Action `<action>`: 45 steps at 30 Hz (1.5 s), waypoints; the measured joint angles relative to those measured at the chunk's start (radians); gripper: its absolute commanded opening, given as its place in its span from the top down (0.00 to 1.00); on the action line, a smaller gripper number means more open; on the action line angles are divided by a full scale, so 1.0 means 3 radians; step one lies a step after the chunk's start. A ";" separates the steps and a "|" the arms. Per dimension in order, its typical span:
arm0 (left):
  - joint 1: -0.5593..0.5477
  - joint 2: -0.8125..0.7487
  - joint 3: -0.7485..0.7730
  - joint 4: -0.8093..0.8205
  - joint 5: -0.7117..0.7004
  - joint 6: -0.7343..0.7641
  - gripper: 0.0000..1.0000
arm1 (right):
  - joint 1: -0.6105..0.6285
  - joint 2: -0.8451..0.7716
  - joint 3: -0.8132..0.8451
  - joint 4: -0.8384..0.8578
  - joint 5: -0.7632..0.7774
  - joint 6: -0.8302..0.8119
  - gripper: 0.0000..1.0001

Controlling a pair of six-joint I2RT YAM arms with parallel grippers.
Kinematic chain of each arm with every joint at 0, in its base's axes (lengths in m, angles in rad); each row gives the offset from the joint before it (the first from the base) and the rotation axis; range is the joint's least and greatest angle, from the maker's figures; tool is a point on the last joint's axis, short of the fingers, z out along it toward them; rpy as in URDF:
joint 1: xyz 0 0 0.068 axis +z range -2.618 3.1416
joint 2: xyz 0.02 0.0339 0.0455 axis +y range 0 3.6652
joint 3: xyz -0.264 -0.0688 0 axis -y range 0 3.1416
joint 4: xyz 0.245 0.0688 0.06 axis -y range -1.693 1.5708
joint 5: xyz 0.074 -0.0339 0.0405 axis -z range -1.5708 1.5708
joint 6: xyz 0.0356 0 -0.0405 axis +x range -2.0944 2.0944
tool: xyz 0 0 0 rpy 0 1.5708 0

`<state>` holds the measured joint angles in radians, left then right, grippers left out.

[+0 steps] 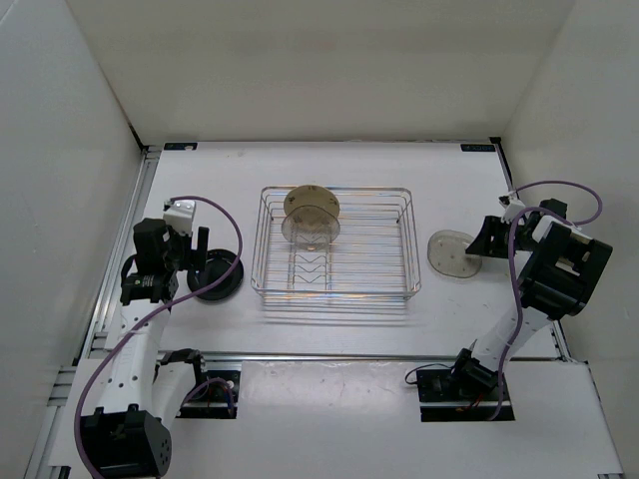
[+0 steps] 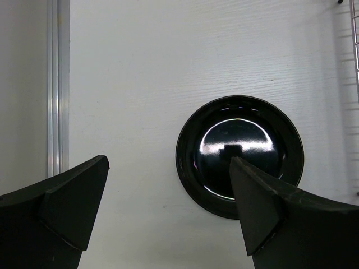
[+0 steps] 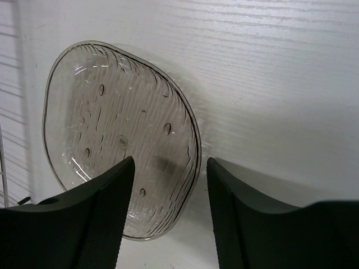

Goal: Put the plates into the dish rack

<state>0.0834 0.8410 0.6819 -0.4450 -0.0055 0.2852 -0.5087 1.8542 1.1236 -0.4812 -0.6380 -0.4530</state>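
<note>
Two plates (image 1: 312, 205) stand in the dish rack (image 1: 409, 239). Right gripper (image 3: 170, 162), jaws apart, straddles the grey plate (image 3: 112, 112) at its rim (likely to pinch it). Left gripper (image 2: 168, 162) hangs spread above the black plate (image 2: 235, 134) on the table (image 1: 449, 180).

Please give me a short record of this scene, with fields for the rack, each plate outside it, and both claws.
dish rack: middle of table, two plates standing inside
in rack: tan plate, smoky-grey plate
black plate: flat on table, left of rack
second grey plate: on table, right of rack
left claw: open above black plate
right claw: open, astride second grey plate's rim
</note>
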 measured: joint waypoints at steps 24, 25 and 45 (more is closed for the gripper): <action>0.0000 -0.0088 0.0013 -0.0024 0.0011 -0.0019 0.00 | -0.0043 -0.0042 -0.0140 -0.0028 -0.0006 -0.0015 0.66; 0.0000 -0.0093 0.0013 -0.0033 0.0011 -0.0019 0.00 | -0.0052 -0.0050 -0.0151 -0.0028 0.0003 -0.0014 0.68; 0.0088 -0.0172 0.0014 -0.0075 0.0083 -0.0024 0.00 | -0.0136 -0.0284 -0.0312 0.0023 0.0097 0.0033 1.00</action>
<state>0.1097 0.7895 0.6861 -0.4675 0.0193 0.2779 -0.5495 1.7691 1.0302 -0.4744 -0.6090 -0.4431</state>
